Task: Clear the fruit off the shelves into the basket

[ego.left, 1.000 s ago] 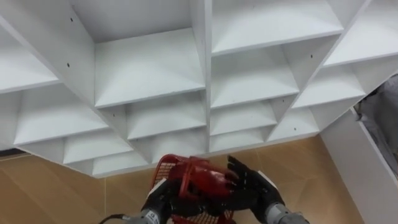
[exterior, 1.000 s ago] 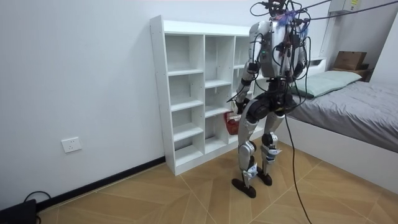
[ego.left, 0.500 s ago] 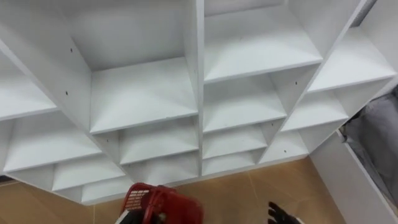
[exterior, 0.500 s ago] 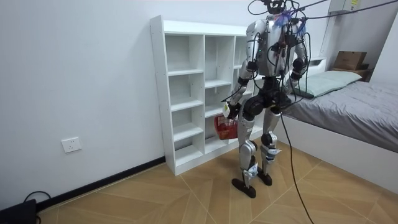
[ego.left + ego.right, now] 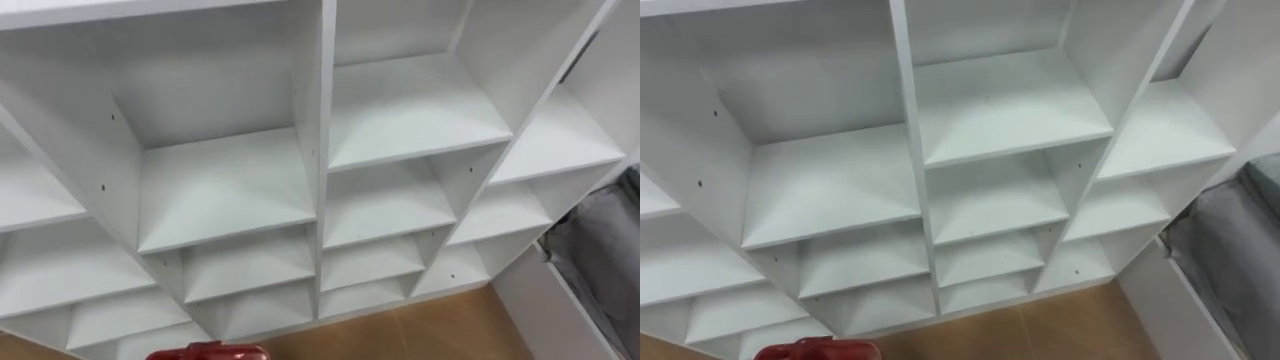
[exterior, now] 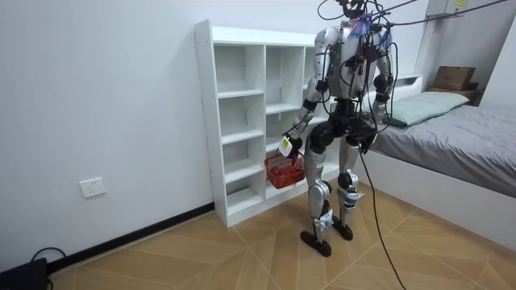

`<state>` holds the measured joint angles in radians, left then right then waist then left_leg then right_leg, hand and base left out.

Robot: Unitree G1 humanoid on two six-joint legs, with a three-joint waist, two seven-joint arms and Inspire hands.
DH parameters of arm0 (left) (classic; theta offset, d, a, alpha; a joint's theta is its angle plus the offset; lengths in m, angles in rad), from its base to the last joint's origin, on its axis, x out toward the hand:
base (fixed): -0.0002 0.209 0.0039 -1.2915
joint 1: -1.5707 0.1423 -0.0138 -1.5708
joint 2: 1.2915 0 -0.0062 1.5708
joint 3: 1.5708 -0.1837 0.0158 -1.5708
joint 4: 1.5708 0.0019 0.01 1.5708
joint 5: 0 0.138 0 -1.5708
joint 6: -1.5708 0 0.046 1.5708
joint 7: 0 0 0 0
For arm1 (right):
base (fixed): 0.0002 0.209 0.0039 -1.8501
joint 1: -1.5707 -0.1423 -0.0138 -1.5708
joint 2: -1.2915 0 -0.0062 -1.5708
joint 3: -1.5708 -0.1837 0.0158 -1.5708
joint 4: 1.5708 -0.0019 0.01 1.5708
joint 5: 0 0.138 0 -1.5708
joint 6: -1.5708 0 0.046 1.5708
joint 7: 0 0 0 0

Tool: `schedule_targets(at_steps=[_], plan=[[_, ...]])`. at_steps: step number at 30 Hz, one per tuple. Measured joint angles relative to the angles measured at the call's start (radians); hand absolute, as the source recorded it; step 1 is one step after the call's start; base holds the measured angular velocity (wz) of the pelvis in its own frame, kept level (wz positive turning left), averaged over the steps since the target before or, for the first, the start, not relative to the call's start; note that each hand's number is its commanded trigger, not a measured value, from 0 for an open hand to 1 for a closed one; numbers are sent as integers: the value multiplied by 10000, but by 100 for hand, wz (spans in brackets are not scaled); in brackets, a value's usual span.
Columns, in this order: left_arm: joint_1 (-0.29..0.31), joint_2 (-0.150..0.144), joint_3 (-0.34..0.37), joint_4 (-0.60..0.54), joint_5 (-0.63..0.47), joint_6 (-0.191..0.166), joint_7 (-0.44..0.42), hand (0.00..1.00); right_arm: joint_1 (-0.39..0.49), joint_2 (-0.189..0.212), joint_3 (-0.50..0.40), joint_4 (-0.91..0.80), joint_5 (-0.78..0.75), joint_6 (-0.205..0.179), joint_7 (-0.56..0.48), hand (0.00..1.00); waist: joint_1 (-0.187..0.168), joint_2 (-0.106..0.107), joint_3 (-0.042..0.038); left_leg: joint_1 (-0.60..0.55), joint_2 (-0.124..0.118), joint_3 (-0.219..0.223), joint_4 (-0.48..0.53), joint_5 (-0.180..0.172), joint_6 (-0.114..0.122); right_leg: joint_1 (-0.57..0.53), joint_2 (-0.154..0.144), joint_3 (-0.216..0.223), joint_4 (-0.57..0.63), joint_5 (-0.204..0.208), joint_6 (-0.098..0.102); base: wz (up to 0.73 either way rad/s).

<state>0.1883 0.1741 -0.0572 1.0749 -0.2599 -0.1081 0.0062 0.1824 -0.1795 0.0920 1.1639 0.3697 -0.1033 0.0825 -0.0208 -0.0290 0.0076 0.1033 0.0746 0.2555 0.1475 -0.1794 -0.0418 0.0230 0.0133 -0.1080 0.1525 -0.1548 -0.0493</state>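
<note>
We're facing the white closet (image 5: pixel 320 180), and our left hand (image 6: pixel 285 146) is clamped round the handle of the red basket (image 6: pixel 284 171). The basket hangs low beside our left thigh, in front of the lower shelves. Our right hand (image 6: pixel 369 139) hangs by the hip.

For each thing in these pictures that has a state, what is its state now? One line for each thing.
tall white shelf unit: upright against the wall, open-fronted, no doors.
red plastic basket: off the floor, hanging from the left hand, before the shelves.
left hand: shut on the basket's handle.
grey bed: made, pillow at its head.
</note>
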Motion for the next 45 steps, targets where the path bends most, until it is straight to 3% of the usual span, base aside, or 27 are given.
schedule_targets(at_steps=[7,14,16,24,28,45], plan=[[30,1,420,179,-139,383,-184,100,-49,166,-370,15,-249,378,-10,0,1,-61,20,132,12,-162,-3,-29,-30,136,42,52,-6,-20,-7,0],[32,-42,926,448,-138,530,-195,100,-4,203,-394,20,-233,398,-35,0,43,-35,25,288,18,-176,-2,-45,-33,292,53,75,-7,-18,-3,0],[31,-68,927,462,-138,576,-193,100,-36,206,-484,35,-237,398,-49,0,46,32,-9,305,41,-188,1,-113,-42,308,70,51,0,-31,10,2],[163,-111,1320,489,18,573,-190,100,-56,297,-774,173,-469,392,-55,0,51,35,-39,224,15,-411,0,-190,-15,305,38,-149,7,-37,53,7],[216,-174,1568,484,197,571,-170,100,-172,294,-776,410,-680,393,-58,0,238,29,-86,222,17,-426,7,-190,-15,310,31,-216,6,-37,52,1],[265,-312,1722,483,370,570,-93,100,-280,311,-822,608,-1054,399,8,0,533,91,-71,287,-75,-945,52,-187,-10,661,-104,-748,-11,-174,96,10]])
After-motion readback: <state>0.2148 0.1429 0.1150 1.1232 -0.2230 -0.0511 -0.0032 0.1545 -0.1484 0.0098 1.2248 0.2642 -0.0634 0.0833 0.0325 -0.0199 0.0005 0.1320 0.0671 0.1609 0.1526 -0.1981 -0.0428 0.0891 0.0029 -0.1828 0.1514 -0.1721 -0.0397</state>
